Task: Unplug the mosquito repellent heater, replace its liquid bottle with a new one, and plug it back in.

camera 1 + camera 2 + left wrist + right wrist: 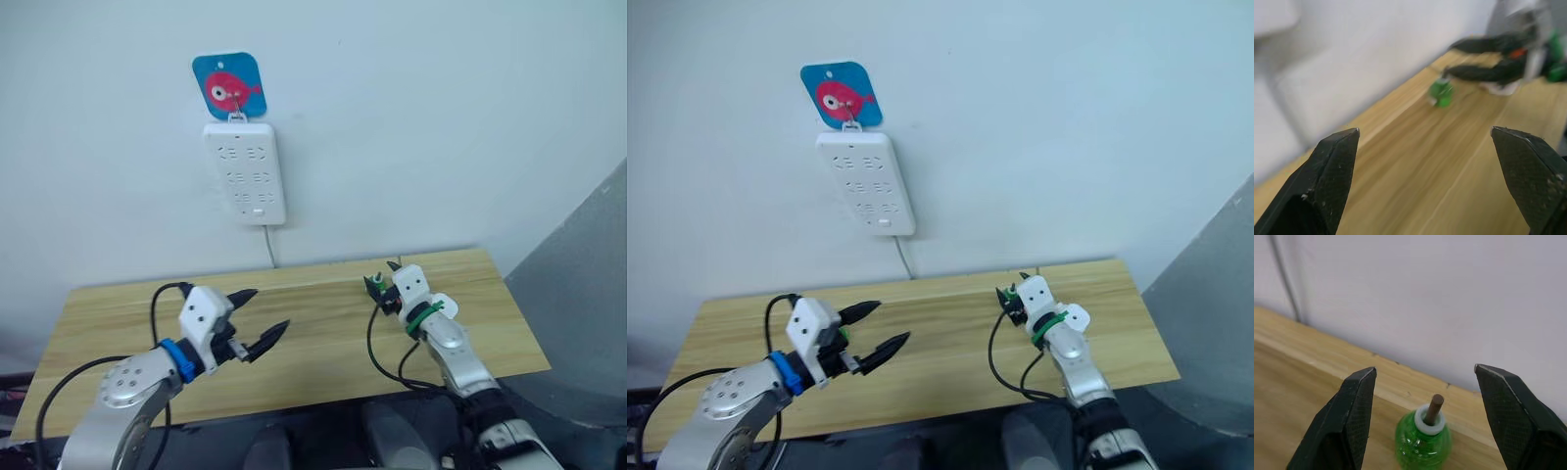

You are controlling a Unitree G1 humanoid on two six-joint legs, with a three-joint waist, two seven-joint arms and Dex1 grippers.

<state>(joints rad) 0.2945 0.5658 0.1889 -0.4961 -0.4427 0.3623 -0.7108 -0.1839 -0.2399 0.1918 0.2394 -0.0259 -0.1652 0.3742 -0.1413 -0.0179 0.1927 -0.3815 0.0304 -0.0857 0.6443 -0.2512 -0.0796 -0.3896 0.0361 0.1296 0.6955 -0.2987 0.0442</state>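
A small green liquid bottle [1423,440] with a white collar and a brown wick stands upright on the wooden table [313,343], close to its far edge by the wall. My right gripper [384,277] is open, one finger on each side of the bottle and not touching it. A small white rounded piece [443,305], which looks like the mosquito repellent heater, lies on the table beside my right wrist. Over the table's left half my left gripper [269,308] hovers open and holds nothing. From there the bottle [1441,93] shows ahead, off to the right.
A long white power strip [245,171] hangs on the wall from a blue hook plate with a pink fish [229,86]. Its sockets hold nothing, and its cord [270,247] drops behind the table. A grey panel [578,294] stands at the right.
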